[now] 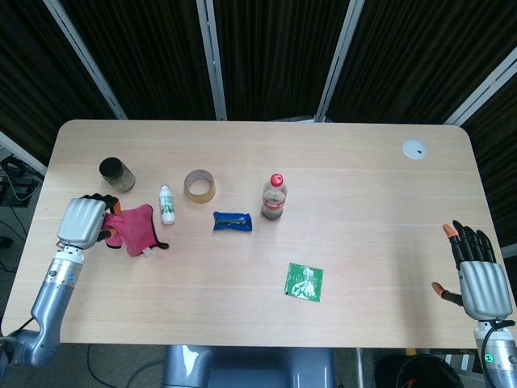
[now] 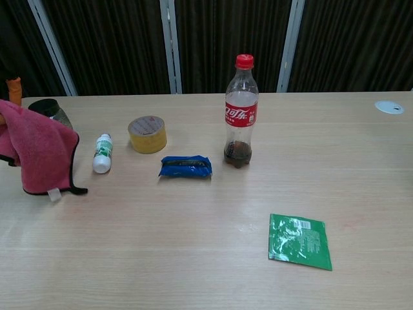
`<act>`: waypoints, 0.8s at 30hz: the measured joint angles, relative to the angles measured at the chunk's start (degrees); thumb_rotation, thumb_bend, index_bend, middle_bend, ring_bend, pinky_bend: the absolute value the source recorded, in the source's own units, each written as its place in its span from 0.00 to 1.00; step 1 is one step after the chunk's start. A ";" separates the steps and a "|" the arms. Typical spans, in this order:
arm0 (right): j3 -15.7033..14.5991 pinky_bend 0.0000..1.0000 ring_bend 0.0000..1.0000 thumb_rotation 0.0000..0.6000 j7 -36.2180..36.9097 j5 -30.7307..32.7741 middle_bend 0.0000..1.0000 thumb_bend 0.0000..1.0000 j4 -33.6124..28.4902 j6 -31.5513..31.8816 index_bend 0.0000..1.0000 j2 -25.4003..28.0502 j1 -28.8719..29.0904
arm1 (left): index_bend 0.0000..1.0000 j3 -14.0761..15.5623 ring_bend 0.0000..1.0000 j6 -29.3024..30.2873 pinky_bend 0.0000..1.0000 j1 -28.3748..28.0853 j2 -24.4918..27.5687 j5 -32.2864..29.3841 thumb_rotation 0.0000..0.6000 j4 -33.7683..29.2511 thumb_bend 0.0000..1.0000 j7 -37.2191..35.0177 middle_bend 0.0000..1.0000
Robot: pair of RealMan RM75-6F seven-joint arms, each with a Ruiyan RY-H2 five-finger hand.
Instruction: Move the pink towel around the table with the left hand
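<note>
While the head view is looking down on the table (image 1: 363,186), the left hand (image 1: 83,221) is gripping the towel (image 1: 133,230) near the table's left edge, fingers curled into the cloth. The towel is bunching out from the hand toward the table's middle, its lower edge appearing to be lying on the wood. A jar (image 1: 117,174) is sitting just beyond the hand, and a white bottle (image 1: 166,204) is lying just past the towel's far side. Further from the hand are resting a tape roll (image 1: 199,185), a blue packet (image 1: 233,221), a cola bottle (image 1: 274,196) and a green sachet (image 1: 304,281). The right hand (image 1: 477,275) is hanging off the table's right edge, holding nothing, fingers spread.

While the chest view is cutting off most of the left hand, only an orange fingertip (image 2: 13,89) is showing above the towel (image 2: 40,152), which is draping down at the frame's left edge, partly covering the jar (image 2: 48,108). The white bottle (image 2: 101,154) is lying just beside the towel.
</note>
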 measured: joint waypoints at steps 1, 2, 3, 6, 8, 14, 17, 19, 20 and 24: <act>0.00 0.00 0.00 1.00 0.00 0.03 0.00 0.00 -0.02 -0.03 0.02 0.03 -0.01 | 0.76 -0.47 0.45 0.30 0.52 0.19 0.96 -0.31 1.00 -1.19 0.59 -0.49 0.51; 0.00 0.00 0.00 1.00 0.02 0.06 0.00 0.00 -0.04 -0.08 0.02 0.06 -0.01 | 0.76 -0.70 0.45 0.47 0.52 0.34 1.65 -0.51 1.00 -1.99 0.58 -0.74 0.51; -0.02 0.00 0.00 1.00 0.07 0.13 0.00 0.00 -0.10 -0.19 0.02 0.10 -0.01 | 0.76 -0.80 0.45 0.55 0.52 0.51 2.27 -0.71 1.00 -2.67 0.58 -0.93 0.51; -0.03 0.00 0.00 1.00 0.12 0.31 0.00 0.00 -0.21 -0.37 0.02 0.22 -0.02 | 0.75 -0.42 0.44 0.22 0.52 1.01 3.35 -1.32 1.00 -3.83 0.57 -1.12 0.50; -0.05 0.00 0.00 1.00 0.10 0.27 0.00 0.00 -0.19 -0.38 0.02 0.24 -0.03 | 0.71 0.29 0.42 0.05 0.52 1.27 3.49 -1.22 1.00 -3.84 0.53 -0.93 0.46; -0.06 0.00 0.00 1.00 0.00 0.33 0.00 0.00 -0.30 -0.60 0.02 0.31 0.02 | 0.27 2.53 0.04 -0.84 0.20 2.15 3.21 -1.24 1.00 -2.19 0.26 0.05 0.02; -0.07 0.00 0.00 1.00 -0.02 0.40 0.00 0.00 -0.36 -0.69 0.02 0.34 0.01 | 0.16 2.88 0.00 -1.17 0.10 2.73 3.29 -2.05 1.00 -2.38 0.16 -0.22 0.00; -0.08 0.00 0.00 1.00 -0.06 0.43 0.00 0.00 -0.38 -0.78 0.02 0.35 0.03 | 0.13 3.02 0.00 -1.06 0.06 3.03 3.47 -2.16 1.00 -2.51 0.12 -0.42 0.00; -0.08 0.00 0.00 1.00 -0.05 0.49 0.00 0.00 -0.44 -0.86 0.02 0.37 0.03 | 0.12 3.03 0.00 -1.03 0.05 3.17 3.56 -2.42 1.00 -2.66 0.11 -0.38 0.00; -0.12 0.00 0.00 1.00 -0.15 0.99 0.00 0.00 -0.93 -1.39 0.02 0.63 0.05 | 0.09 3.04 0.00 -1.00 0.02 3.91 4.12 -4.47 1.00 -4.26 0.07 0.28 0.00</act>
